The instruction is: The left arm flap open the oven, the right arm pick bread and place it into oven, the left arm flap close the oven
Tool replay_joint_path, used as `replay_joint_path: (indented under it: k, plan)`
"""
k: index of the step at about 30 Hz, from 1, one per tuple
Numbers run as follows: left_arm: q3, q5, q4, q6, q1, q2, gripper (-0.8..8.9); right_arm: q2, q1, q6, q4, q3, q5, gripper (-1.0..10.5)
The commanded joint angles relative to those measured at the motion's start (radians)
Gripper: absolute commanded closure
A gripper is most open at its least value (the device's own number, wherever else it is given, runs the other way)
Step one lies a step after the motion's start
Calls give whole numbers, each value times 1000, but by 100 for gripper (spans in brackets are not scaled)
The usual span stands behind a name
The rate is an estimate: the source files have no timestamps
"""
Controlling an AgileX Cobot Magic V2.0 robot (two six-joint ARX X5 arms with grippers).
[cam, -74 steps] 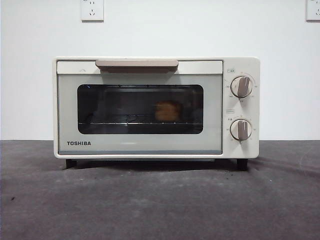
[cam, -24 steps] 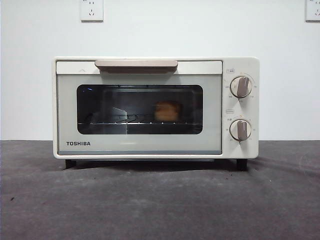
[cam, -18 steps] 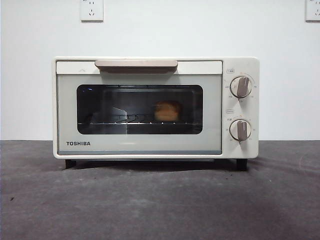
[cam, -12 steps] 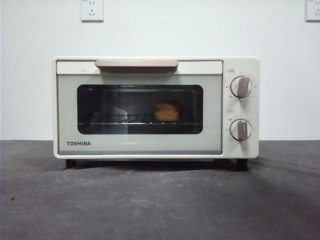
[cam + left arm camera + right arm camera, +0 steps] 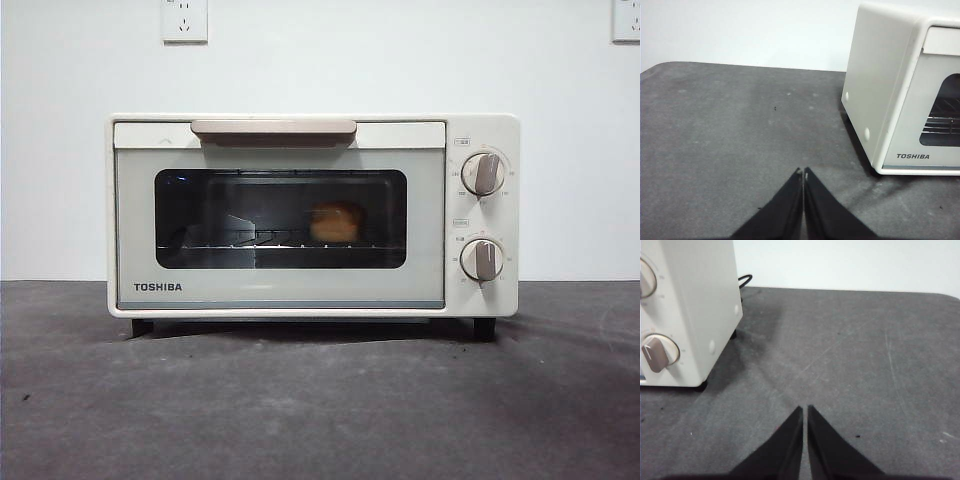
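Observation:
The cream-white TOSHIBA oven (image 5: pixel 312 215) stands on the dark table with its door closed and its beige handle (image 5: pixel 273 128) at the top. Through the dark window the golden bread (image 5: pixel 335 222) rests on the wire rack (image 5: pixel 250 240), right of the middle. My left gripper (image 5: pixel 803 172) hovers shut above the table off the oven's left side (image 5: pixel 880 85), holding nothing. My right gripper (image 5: pixel 805 409) is shut too and empty, off the oven's knob side (image 5: pixel 687 305). Neither arm shows in the front view.
Two round knobs (image 5: pixel 483 173) sit on the oven's right panel. A black cable (image 5: pixel 744 280) runs behind the oven. Wall sockets (image 5: pixel 184 18) hang on the white wall. Grey table (image 5: pixel 320 400) stretches in front of the oven.

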Motion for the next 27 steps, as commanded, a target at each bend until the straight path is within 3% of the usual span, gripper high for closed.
replay_joint_path:
  k: [1,27]
  plan:
    - [-21,-2,12,8,1,0,804,-3,-2,-42,-9,-7,-6,935]
    - [-21,-2,12,8,0,0,804,-3,-2,-58,11,-7,-8,935]
